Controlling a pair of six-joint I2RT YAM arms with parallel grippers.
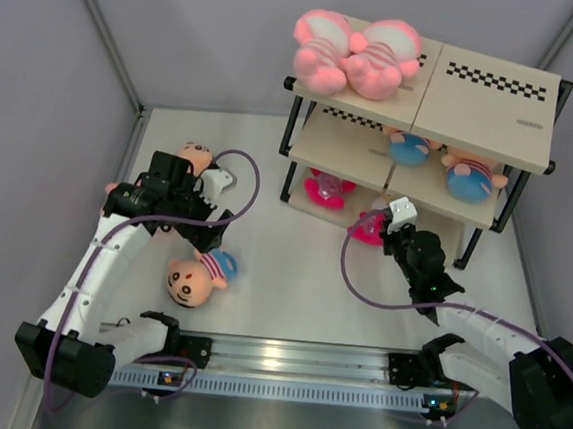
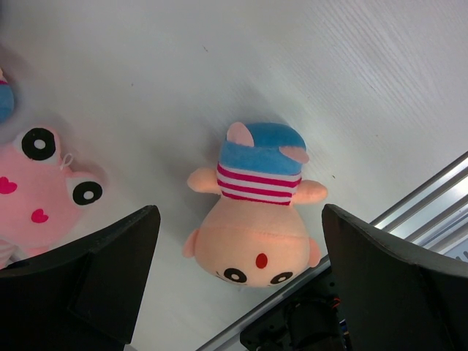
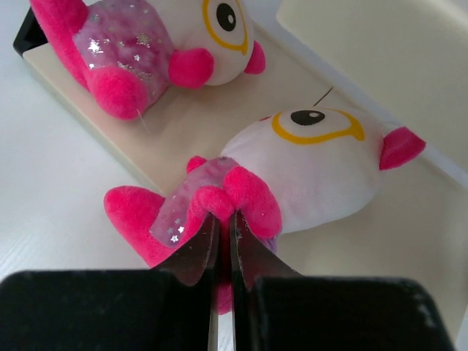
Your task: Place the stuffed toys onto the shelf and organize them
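The shelf point(image 1: 486, 112) stands at the back right. Two pink striped toys point(image 1: 346, 54) lie on its top board, two blue-shirted toys point(image 1: 467, 178) on the middle tier, and one magenta toy point(image 1: 327, 189) on the bottom tier. My right gripper point(image 1: 386, 220) is shut on a pink limb of a second white-faced magenta toy point(image 3: 314, 168), which lies at the bottom board's point(image 3: 183, 139) front edge; the jaws point(image 3: 223, 219) pinch it. My left gripper point(image 1: 214, 213) hangs open above a tan-headed blue-shirted toy point(image 2: 256, 219), which lies on the table between its fingers point(image 2: 102, 270).
A pink toy point(image 2: 44, 183) with heart cheeks lies on the table left of the left gripper. Another tan-headed toy point(image 1: 193, 154) lies under the left arm. The metal base rail point(image 1: 294, 356) runs along the near edge. Grey walls enclose the table.
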